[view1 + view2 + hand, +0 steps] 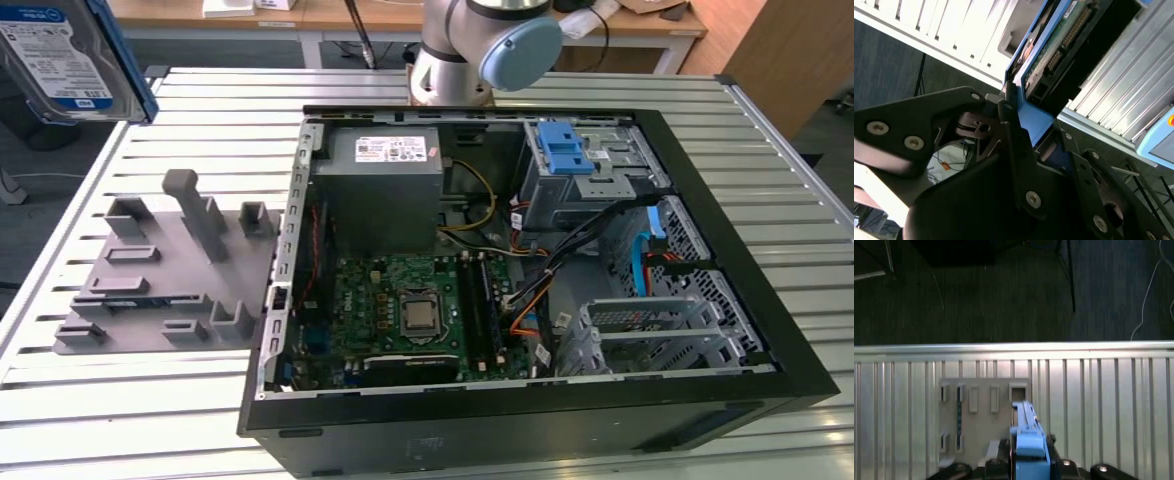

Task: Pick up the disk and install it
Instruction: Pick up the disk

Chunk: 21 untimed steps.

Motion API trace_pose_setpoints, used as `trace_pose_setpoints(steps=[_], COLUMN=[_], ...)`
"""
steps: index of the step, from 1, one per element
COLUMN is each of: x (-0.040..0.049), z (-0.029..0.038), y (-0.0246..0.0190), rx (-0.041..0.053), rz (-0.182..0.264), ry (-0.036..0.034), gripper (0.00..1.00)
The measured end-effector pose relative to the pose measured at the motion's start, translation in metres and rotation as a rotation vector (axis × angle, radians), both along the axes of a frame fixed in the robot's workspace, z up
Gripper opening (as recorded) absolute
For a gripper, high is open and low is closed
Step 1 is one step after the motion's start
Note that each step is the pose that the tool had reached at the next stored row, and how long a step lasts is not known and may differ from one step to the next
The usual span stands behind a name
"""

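The disk (56, 58) hangs at the top corner on the exterior view's left. It is raised well clear of the counter (134, 420), its white-and-blue label faces the camera, and a blue bracket runs down its edge; the frame cuts part of it off. In the second wrist view the disk's green circuit-board side and connector row show, with the blue bracket running down into the tool (1035, 126). The tool is clamped on the disk: its black fingers (1008, 112) press against the bracket from either side. In the first wrist view the disk appears edge-on, its blue end seated between the same fingers.

In that view a grey holder plate (979, 400) with several upright slots lies on the slatted metal counter beyond the disk. Past the counter's edge is a dark floor (1004, 290).

In the exterior view the grey holder plate sits on the counter towards the left, apart from the disk. Just beside it, towards the right, an open computer case (534, 425) lies on its side. Inside the case are a grey power supply (380, 180), a green motherboard (414, 310), a blue ribbed latch (563, 150) on a metal bay, and a perforated drive cage (667, 330) near bundled cables. The arm's base (474, 50) stands behind the case.
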<state>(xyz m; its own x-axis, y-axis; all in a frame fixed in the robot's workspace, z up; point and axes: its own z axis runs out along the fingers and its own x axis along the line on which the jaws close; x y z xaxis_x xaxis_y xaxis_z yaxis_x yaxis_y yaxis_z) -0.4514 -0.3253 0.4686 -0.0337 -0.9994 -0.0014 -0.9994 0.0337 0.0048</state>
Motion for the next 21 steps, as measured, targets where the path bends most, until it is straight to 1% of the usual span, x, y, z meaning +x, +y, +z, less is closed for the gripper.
trace_pose_setpoints(steps=[2,3,21], x=[0.0034,0.0037,0.0041], z=[0.0000,0.0000,0.0011], y=[-0.0001,-0.0001,-0.0001], rx=[0.0000,-0.0001,-0.0001], rz=[0.000,0.000,0.000], ry=[-0.0001,0.0000,0.0001], gripper=[0.36,0.36,0.36])
